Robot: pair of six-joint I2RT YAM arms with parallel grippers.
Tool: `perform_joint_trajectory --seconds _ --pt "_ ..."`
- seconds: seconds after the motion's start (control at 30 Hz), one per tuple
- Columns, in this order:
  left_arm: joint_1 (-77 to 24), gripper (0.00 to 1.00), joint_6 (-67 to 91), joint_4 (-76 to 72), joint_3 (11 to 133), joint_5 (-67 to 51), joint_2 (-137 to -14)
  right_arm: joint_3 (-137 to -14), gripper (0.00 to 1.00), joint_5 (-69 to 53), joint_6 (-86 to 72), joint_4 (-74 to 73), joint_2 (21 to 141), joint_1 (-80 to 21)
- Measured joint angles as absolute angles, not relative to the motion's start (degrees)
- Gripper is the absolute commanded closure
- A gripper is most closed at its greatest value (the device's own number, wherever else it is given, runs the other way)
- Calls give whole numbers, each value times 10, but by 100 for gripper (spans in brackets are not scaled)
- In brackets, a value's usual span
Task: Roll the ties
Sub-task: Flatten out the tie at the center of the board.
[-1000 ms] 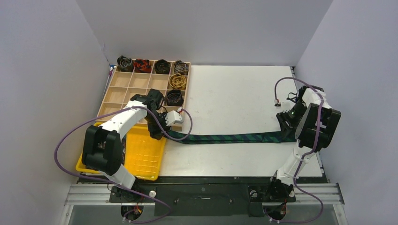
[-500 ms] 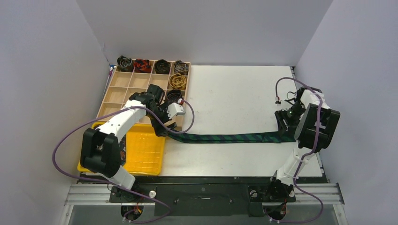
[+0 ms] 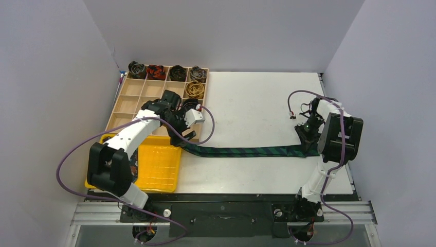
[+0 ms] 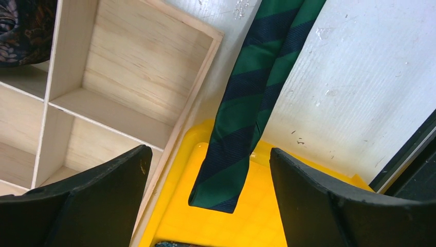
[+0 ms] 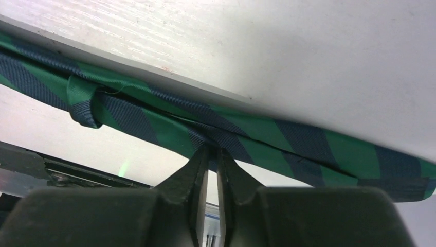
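A green-navy striped tie [image 3: 252, 151] lies stretched across the table. Its left end hangs over the corner of the yellow tray [image 3: 157, 172]. My left gripper [image 3: 181, 138] hovers open above that end; in the left wrist view the gripper [image 4: 208, 154] straddles the tie [image 4: 241, 113] without touching it. My right gripper [image 3: 307, 139] is shut on the tie's right end; in the right wrist view the gripper [image 5: 212, 152] pinches the folded tie [image 5: 293, 141]. Several rolled ties [image 3: 178, 72] sit in the wooden box [image 3: 134, 98].
The wooden compartment box [image 4: 139, 67] stands back left, with the yellow tray in front of it. A dark floral tie [image 3: 134, 165] lies in the tray beside my left arm. Grey walls close in left, right and behind. The table's right edge runs next to my right arm.
My left gripper has moved back and right, off the tie's left end toward the box. My right arm has lowered a little and closed its gripper on the tie's right end.
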State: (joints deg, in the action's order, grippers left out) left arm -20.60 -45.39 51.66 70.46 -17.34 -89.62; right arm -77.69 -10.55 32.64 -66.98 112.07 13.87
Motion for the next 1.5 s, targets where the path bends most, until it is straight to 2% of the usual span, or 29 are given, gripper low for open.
perform_joint_trajectory --seconds 0.03,0.27,0.3,0.33,0.63,0.7,0.77,0.9,0.97,1.2,1.5 --pt "-206 16 -453 515 705 -173 -895 -777 100 -102 324 -669 1121 138" --pt "-206 15 -446 501 705 -169 -891 -787 100 -92 327 -670 1121 138" --pt "-206 5 -444 500 705 -168 -891 -790 100 -92 327 -671 1120 138" --pt "-206 1 -441 498 705 -168 -889 -793 100 -92 328 -671 1120 138" --pt "-211 3 -419 468 705 -173 -859 -795 100 -91 336 -662 1088 138" --pt "-213 3 -413 461 705 -175 -856 -799 89 -88 335 -658 1089 135" --pt "-213 3 -409 456 705 -178 -853 -802 70 -83 334 -657 1092 134" --pt "-213 3 -399 437 700 -178 -841 -819 52 -85 335 -667 1100 143" --pt "-213 3 -393 420 692 -178 -827 -822 49 -91 331 -672 1100 161" --pt "-213 4 -359 357 656 -178 -793 -820 48 -82 280 -646 1100 262" --pt "-213 3 -334 322 641 -178 -783 -784 47 -34 234 -549 1100 251"
